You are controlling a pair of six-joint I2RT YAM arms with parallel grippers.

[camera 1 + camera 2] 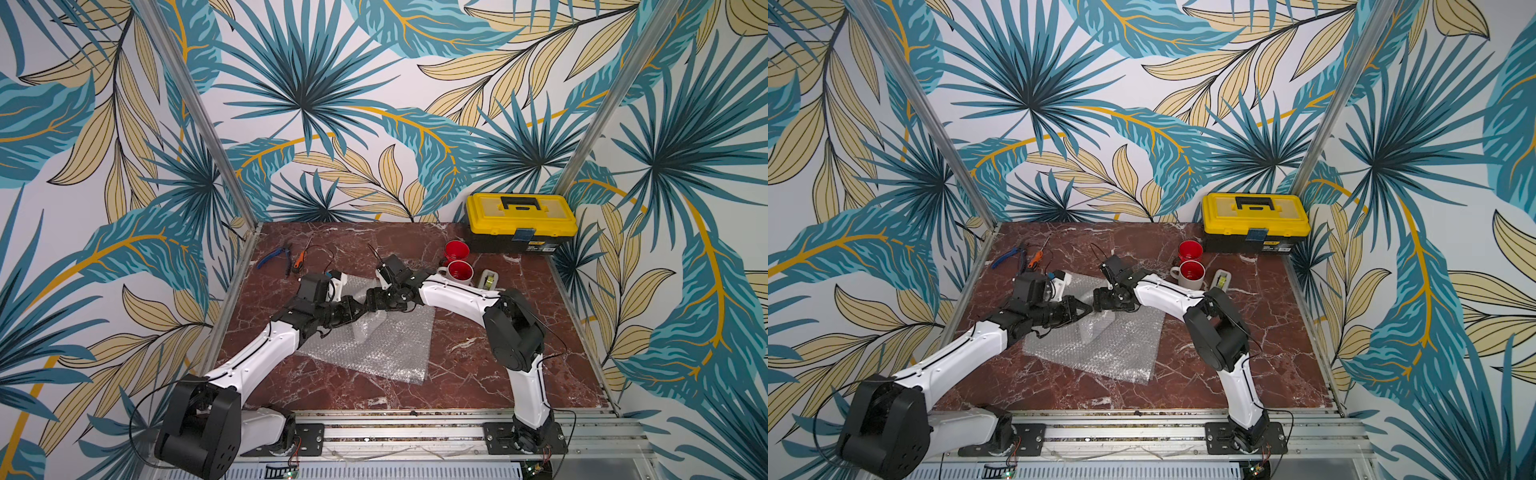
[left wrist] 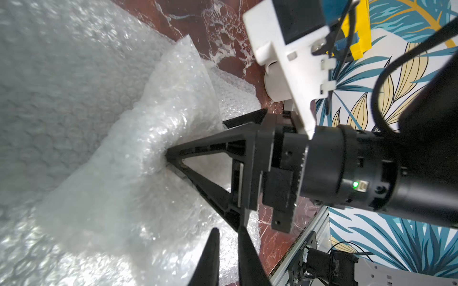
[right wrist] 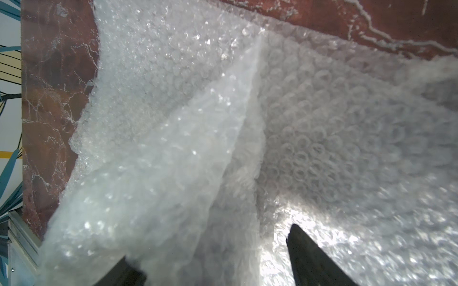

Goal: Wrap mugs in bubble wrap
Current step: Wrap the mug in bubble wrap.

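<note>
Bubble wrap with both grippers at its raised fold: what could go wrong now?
The right gripper is open around the raised fold of the bubble wrap; the fold may slip out. The left gripper is very near; they may collide. The right arm could knock the white mug.

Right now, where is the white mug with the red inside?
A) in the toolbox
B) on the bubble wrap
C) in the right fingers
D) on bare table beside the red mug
D: the white mug stands on the table beside the red mug, apart from the bubble wrap.
</note>
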